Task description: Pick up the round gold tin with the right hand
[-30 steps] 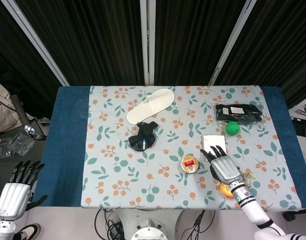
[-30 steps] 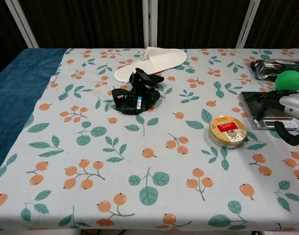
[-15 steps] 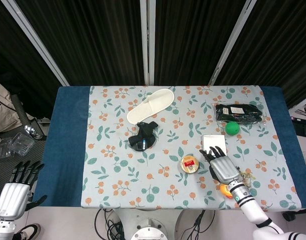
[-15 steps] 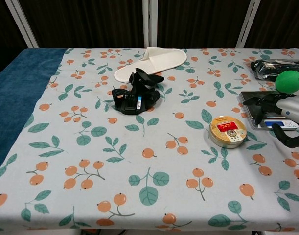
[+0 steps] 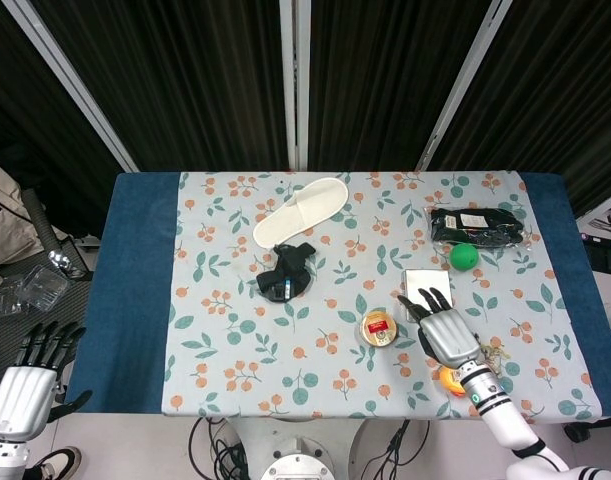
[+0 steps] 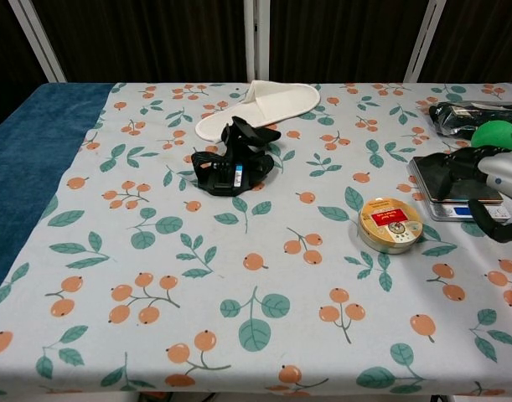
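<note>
Only the head view shows the left hand [image 5: 23,388], off the surface [image 5: 135,300], fingers spread, holding nothing. The right hand [image 5: 445,330] hovers just right of the round gold tin [image 6: 390,224], fingers [image 6: 444,167] spread, grasping nothing.

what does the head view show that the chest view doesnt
Only the head view shows the left hand, open and off the table's near left corner, and an orange object beside the right wrist. Only the chest view shows the small scale's front display strip. Both show the gold tin, the right hand open beside it, the slipper and the green ball.
</note>
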You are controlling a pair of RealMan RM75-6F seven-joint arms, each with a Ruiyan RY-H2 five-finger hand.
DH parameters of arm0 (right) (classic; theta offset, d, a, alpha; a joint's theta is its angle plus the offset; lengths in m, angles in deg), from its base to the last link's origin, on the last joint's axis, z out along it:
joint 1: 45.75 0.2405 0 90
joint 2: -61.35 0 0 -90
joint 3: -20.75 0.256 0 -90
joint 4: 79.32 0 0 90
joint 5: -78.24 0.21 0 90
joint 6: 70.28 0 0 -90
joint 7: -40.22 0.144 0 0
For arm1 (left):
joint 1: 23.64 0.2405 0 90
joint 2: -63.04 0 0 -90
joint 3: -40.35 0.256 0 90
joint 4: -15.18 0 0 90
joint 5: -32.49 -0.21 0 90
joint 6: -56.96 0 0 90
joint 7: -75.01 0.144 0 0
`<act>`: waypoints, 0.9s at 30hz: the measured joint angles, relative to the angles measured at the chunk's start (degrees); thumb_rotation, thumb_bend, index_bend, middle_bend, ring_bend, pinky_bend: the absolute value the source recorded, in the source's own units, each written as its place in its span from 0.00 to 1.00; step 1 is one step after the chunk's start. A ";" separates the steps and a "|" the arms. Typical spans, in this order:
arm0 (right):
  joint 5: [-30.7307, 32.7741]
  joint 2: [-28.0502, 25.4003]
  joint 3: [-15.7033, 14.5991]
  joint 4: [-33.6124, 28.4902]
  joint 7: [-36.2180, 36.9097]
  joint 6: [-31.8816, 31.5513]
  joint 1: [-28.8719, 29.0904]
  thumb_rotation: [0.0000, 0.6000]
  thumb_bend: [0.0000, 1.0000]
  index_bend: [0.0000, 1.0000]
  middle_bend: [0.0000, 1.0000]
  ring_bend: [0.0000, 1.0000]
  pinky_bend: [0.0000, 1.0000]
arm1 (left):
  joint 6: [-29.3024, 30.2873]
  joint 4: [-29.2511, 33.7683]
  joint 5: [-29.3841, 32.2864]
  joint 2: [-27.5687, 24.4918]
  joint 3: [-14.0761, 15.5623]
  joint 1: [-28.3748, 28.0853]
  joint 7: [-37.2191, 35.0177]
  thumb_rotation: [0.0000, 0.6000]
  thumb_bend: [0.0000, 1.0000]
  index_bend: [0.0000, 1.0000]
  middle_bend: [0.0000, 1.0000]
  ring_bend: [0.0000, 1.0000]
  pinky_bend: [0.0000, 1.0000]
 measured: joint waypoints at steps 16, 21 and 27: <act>2.35 4.26 1.95 2.22 -9.67 4.19 4.45 1.00 0.06 0.00 0.08 0.00 0.00 | 0.59 0.22 0.16 -0.61 -0.02 0.43 -0.04 1.00 0.09 0.13 0.09 0.00 0.02; 5.50 5.38 2.60 1.45 -12.42 7.15 6.59 1.00 0.12 0.00 0.11 0.00 0.00 | 0.64 -0.33 0.44 -0.55 -0.02 0.61 -0.76 1.00 0.09 0.13 0.09 0.00 0.02; 6.75 6.59 2.46 0.76 -13.86 9.38 8.68 1.00 0.21 0.00 0.14 0.04 0.00 | 0.92 -0.57 0.35 -0.43 -0.13 0.67 -1.07 1.00 0.09 0.14 0.09 0.00 0.02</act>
